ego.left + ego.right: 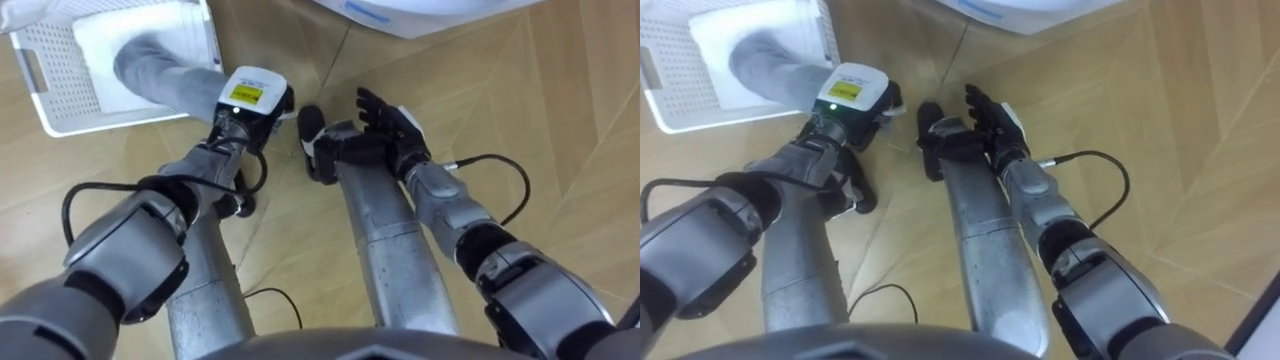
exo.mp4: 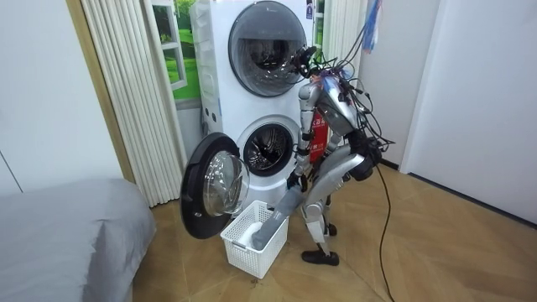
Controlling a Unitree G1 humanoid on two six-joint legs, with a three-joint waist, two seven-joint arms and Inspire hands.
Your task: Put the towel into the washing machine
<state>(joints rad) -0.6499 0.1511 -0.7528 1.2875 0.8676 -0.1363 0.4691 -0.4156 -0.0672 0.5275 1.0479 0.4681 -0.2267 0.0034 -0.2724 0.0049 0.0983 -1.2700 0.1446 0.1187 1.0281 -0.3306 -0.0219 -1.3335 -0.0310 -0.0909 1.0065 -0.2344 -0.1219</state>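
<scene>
Towel (image 1: 150, 70) — grey, one end clenched in left hand (image 1: 248, 102), rest lay in basket (image 1: 60, 100); right hand (image 1: 388, 125) right of basket — fingers straight, empty.

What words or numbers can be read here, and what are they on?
No text can be read.
Yellow label on the back of the left hand, which holds the towel: print too blurred to read.
Washer front: any marks are too small to read.
</scene>
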